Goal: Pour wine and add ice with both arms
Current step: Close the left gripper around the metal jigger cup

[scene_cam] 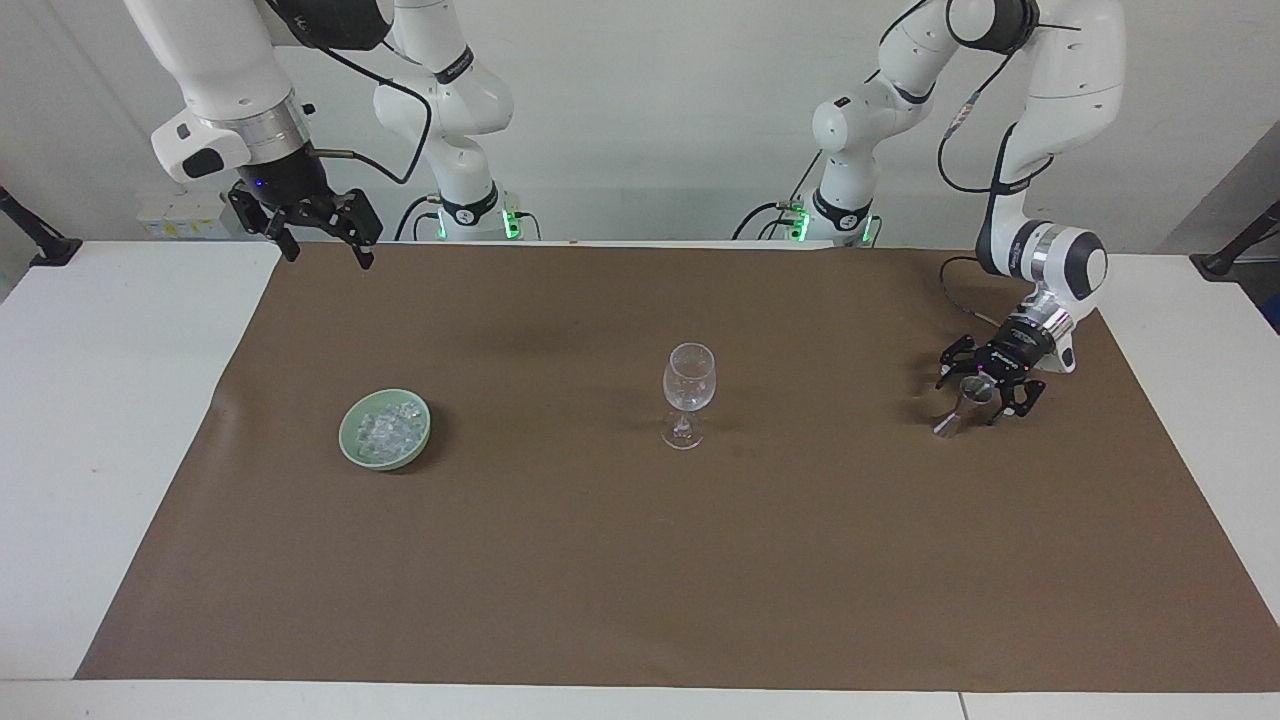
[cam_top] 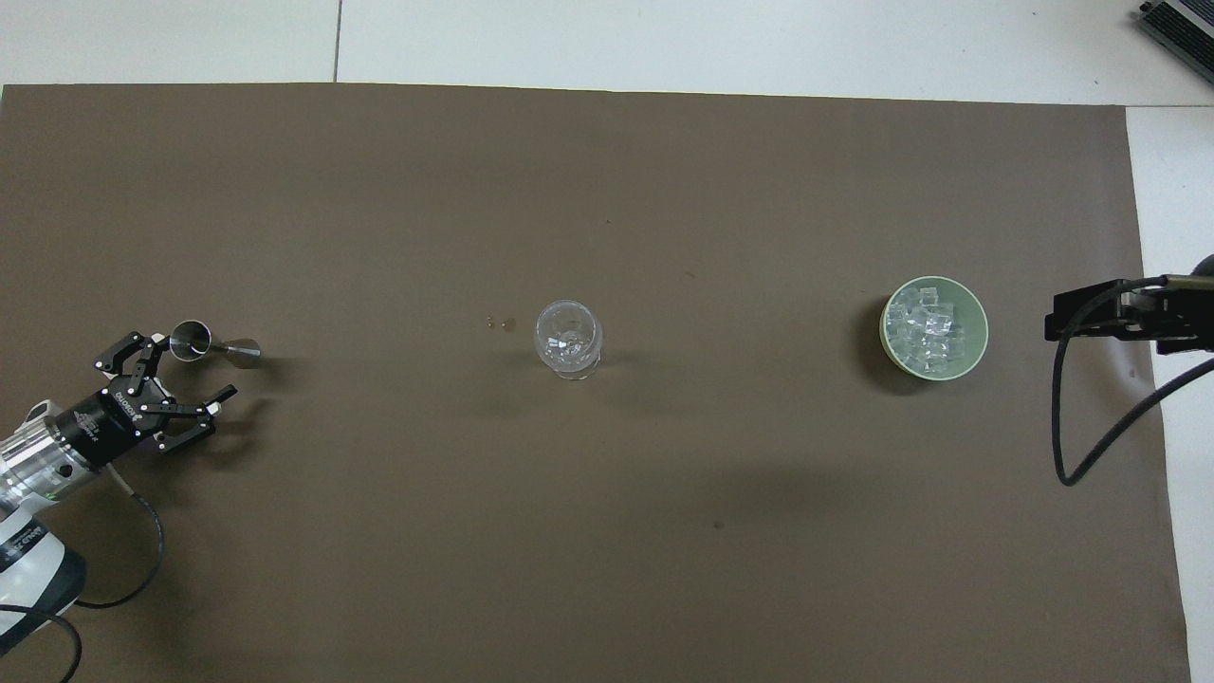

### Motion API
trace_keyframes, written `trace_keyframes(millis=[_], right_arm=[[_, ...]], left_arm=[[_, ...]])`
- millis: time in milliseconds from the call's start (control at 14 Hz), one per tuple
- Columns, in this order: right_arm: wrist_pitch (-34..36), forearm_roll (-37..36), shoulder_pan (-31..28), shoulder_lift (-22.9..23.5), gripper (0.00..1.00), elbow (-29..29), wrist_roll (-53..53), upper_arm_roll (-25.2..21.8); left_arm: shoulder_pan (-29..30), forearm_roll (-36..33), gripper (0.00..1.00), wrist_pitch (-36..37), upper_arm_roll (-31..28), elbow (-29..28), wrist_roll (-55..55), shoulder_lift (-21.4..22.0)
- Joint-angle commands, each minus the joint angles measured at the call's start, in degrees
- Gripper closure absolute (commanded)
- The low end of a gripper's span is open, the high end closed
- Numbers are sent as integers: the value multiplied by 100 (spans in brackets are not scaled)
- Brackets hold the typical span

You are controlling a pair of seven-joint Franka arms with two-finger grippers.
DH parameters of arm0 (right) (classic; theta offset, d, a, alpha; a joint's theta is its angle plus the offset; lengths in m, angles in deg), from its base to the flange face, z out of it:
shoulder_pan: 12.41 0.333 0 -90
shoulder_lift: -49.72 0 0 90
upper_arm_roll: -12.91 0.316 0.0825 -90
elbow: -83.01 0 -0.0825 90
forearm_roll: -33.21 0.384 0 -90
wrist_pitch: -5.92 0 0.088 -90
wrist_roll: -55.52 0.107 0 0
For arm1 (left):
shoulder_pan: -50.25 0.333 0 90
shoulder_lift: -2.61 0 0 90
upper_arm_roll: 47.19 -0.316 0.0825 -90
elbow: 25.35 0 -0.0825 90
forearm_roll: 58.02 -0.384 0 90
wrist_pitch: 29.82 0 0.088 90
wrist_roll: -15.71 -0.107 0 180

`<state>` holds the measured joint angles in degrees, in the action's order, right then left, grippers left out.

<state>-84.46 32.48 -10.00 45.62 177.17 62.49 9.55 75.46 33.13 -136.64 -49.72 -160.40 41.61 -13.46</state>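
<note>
A wide brown paper mat (scene_cam: 640, 560) covers most of the white table (scene_cam: 110, 420), whose bare white surface shows at both ends and along the edge farthest from the robots. Two tiny pale specks (cam_top: 500, 323) sit on the mat near its middle. At each end of the table's robot-side edge a black clamp bracket (scene_cam: 35, 235) slants up from the corner.

A plain brown sheet (scene_cam: 600, 560) is laid over a white bench (scene_cam: 100, 400). A clear wine glass (scene_cam: 688, 405) is seen, and whitish, glittery ice (scene_cam: 388, 428) is held in a pale green bowl (scene_cam: 352, 440). A silver metal jigger (cam_top: 213, 346) is shown. The arms are white with dark grey joint caps and silver wrist rings; the left tool (scene_cam: 985, 388) and the right tool (scene_cam: 318, 225) are black.
</note>
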Motion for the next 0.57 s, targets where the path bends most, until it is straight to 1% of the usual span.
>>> trace_keyframes(millis=[0, 214, 286, 357, 500], right_arm=[[21, 90, -30, -135, 0, 130, -188, 2], [21, 90, -30, -135, 0, 130, -188, 2], [21, 82, -30, -135, 0, 130, -188, 2], [21, 90, -30, -135, 0, 130, -188, 2], [21, 90, -30, -135, 0, 130, -188, 2]], left_arm=[[-131, 184, 0, 57, -63, -4, -103, -64], [-210, 202, 0, 48, -63, -4, -182, -64], [-210, 202, 1, 30, -63, -4, -226, -64], [-210, 202, 8, 30, -63, -4, -244, -64], [-218, 210, 10, 21, -63, -4, -252, -64]])
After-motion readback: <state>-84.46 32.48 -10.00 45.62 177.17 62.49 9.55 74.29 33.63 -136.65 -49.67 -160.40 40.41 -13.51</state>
